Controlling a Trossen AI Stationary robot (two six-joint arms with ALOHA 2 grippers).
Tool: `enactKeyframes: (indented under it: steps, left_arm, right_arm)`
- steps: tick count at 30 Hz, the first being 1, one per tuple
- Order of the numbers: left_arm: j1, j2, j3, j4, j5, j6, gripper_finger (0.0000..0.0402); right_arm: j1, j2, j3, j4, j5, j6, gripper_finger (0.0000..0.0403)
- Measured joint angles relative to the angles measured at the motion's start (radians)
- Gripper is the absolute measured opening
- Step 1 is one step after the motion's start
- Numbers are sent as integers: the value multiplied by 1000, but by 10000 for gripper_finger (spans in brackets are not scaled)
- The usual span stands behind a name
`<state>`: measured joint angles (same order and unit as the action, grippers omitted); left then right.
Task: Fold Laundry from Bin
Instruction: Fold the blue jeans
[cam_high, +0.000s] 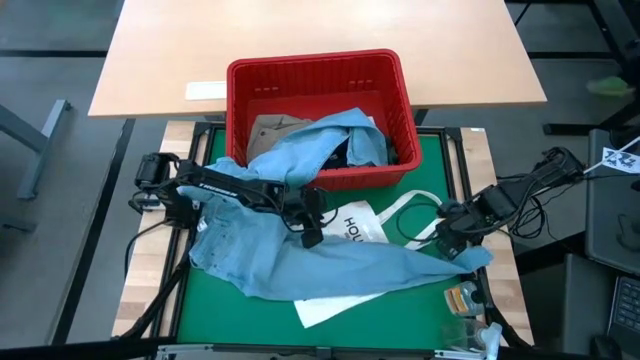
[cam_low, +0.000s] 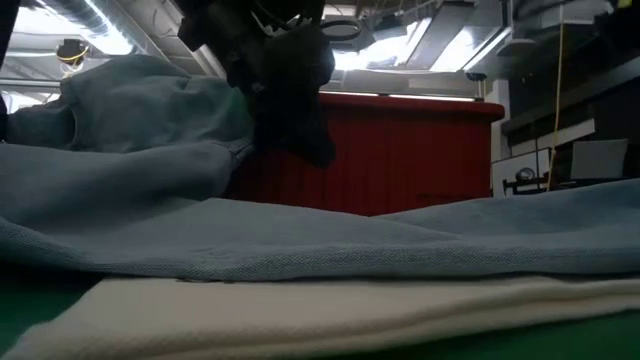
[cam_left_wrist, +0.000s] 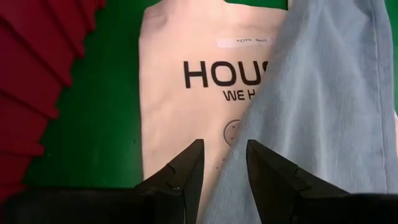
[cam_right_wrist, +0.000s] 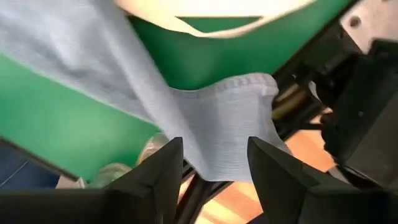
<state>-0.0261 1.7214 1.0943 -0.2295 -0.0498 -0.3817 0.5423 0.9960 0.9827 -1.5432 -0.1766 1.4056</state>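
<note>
- Bin (cam_high: 318, 75): red, slotted sides.
- Denim garment (cam_high: 300, 262): light blue.
- Tote bag (cam_left_wrist: 186, 93): cream-white with black "HOU" lettering.
- Mat (cam_high: 215, 300): bright green.
- Tabletop (cam_high: 300, 30): pale wood.
- Garment in bin (cam_high: 270, 130): khaki-tan.

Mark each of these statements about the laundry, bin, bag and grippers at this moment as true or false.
1. The light blue garment hangs out of the red bin onto the green mat. True.
2. The white tote bag lies on top of the blue garment. False: the garment drapes across the bag.
3. The bin is empty. False: a khaki garment and a dark garment are still inside.
4. The right gripper has the blue garment's hem between its fingers. True.
5. The left gripper is inside the bin. False: it is over the mat, above the bag and blue cloth.
</note>
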Motion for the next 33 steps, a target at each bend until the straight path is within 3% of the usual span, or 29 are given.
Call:
enactKeyframes:
  steps: [13,33]
  left_arm:
    - [2,0,1,6,-26,-26,115]
    - [-2,0,1,6,-27,-30,115]
  right_arm:
    - [154,-28,-201,10,-124,5,181]
    - [158,-30,-245,99,-77,43,181]
